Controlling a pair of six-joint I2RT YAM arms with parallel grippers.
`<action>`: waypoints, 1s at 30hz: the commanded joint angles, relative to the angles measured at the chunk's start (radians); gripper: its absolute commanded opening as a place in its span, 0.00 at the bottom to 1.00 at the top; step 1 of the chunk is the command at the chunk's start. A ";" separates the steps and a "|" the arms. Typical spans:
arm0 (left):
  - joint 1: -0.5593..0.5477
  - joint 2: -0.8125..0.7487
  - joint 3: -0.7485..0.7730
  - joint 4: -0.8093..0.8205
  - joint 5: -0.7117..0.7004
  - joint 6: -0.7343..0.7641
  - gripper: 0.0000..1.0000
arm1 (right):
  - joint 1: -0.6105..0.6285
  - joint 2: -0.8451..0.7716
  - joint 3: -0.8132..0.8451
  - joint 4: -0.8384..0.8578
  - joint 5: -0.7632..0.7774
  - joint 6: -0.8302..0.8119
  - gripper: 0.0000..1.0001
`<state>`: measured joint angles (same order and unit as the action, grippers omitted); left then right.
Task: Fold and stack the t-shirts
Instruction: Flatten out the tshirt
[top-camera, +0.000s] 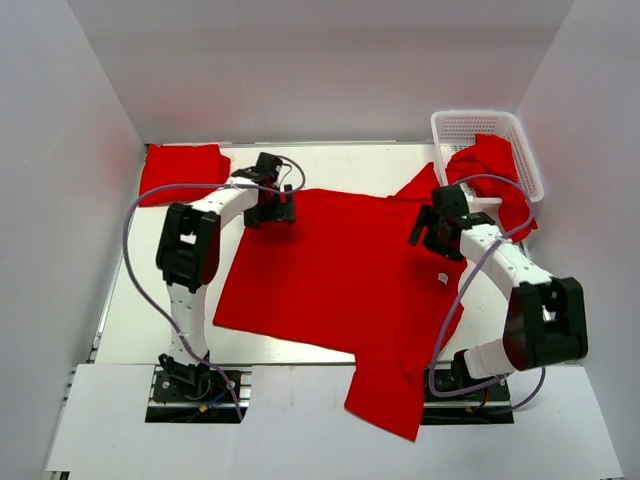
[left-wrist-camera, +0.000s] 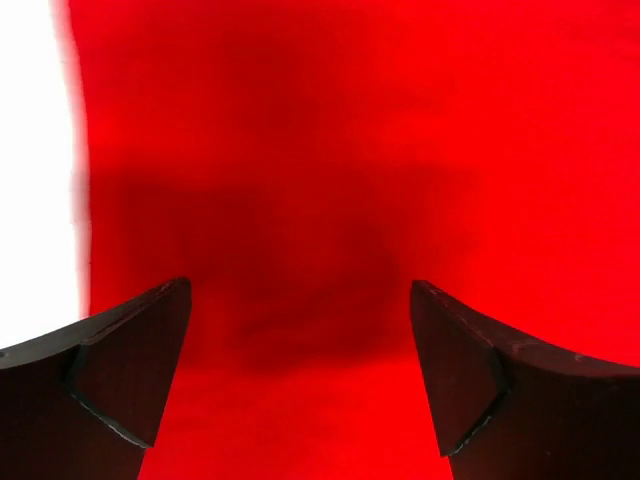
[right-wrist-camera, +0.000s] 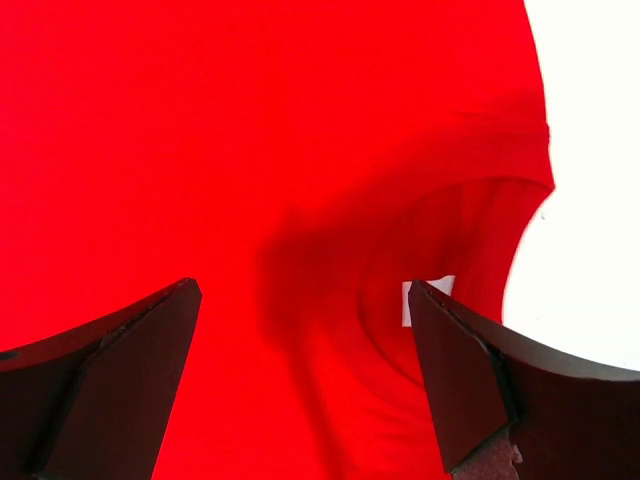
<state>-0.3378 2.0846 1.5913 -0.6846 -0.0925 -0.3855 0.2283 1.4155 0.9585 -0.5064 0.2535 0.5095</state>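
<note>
A red t-shirt (top-camera: 340, 270) lies spread flat across the middle of the table, one sleeve hanging over the near edge, its white neck label (top-camera: 442, 279) at the right. My left gripper (top-camera: 271, 211) is open and empty over the shirt's far left corner; the left wrist view shows red cloth (left-wrist-camera: 300, 150) between the spread fingers. My right gripper (top-camera: 432, 232) is open and empty over the collar (right-wrist-camera: 440, 260), with the label (right-wrist-camera: 425, 300) beside one finger. A folded red t-shirt (top-camera: 183, 172) lies at the far left. Another crumpled one (top-camera: 490, 170) hangs out of the basket.
A white plastic lattice basket (top-camera: 470, 125) stands at the far right corner. White walls close in the table on the left, back and right. Bare white tabletop (top-camera: 140, 320) shows left of the spread shirt.
</note>
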 joint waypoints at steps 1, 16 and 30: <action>-0.007 0.022 0.044 -0.032 0.039 0.014 1.00 | -0.012 0.049 0.002 0.018 0.030 0.014 0.90; 0.105 0.157 -0.010 -0.104 -0.062 -0.079 1.00 | -0.015 0.474 0.273 0.098 -0.106 -0.192 0.90; 0.201 0.310 0.313 -0.113 -0.003 0.033 1.00 | -0.020 0.894 0.850 0.029 -0.128 -0.310 0.90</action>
<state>-0.1532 2.2944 1.8656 -0.8177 -0.1402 -0.4152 0.2176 2.2223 1.7184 -0.4610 0.1280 0.2554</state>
